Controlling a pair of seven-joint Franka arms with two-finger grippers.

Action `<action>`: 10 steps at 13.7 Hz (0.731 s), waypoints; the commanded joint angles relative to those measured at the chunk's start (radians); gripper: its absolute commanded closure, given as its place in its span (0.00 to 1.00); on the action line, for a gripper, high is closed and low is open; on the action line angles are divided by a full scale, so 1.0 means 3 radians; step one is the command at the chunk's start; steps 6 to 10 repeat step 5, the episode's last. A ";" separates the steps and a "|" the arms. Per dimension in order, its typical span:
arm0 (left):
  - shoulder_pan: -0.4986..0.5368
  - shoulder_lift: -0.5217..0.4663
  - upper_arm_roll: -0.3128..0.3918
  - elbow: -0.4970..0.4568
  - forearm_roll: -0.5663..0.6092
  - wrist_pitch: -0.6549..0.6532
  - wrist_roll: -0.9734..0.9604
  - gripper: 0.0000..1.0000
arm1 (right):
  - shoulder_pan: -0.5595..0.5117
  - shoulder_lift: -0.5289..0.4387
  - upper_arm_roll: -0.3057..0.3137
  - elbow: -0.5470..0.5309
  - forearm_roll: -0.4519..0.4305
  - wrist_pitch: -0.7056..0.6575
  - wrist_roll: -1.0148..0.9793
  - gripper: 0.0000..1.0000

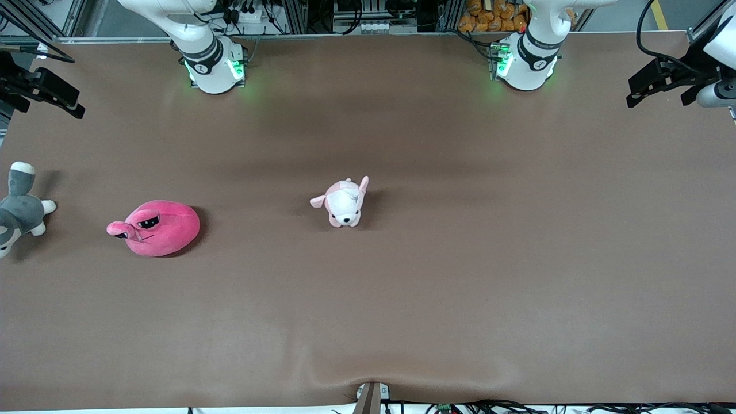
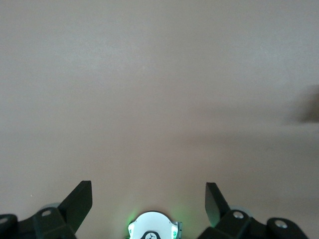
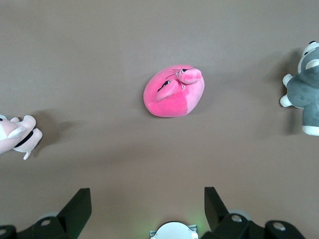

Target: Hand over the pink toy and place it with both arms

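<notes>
The pink toy (image 1: 156,227) lies on the brown worktop (image 1: 460,259) toward the right arm's end, its long axis running along the worktop's length, its stalked eyes pointing at that end's edge. The right gripper (image 3: 148,205) hangs high above it, jaws spread wide and empty; the toy sits clear of its fingers (image 3: 79,204). The left gripper (image 2: 148,200), equally wide open and empty, hovers over bare worktop at the left arm's end. A grey-and-white plush animal (image 1: 18,208) lies at the right arm's edge, a pale pink-and-white plush dog (image 1: 344,202) mid-worktop; neither touches the toy.
</notes>
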 commanded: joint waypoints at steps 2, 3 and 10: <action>0.0010 0.0034 -0.0012 0.0113 0.0068 -0.0097 0.0079 0.00 | -0.0020 0.0037 0.0027 0.0075 -0.0048 -0.0053 -0.0004 0.00; 0.0010 0.0034 -0.0012 0.0113 0.0068 -0.0097 0.0079 0.00 | -0.0020 0.0037 0.0027 0.0075 -0.0048 -0.0048 -0.0039 0.00; 0.0010 0.0034 -0.0012 0.0113 0.0068 -0.0097 0.0079 0.00 | -0.0015 0.0037 0.0027 0.0075 -0.0048 -0.0038 -0.0055 0.00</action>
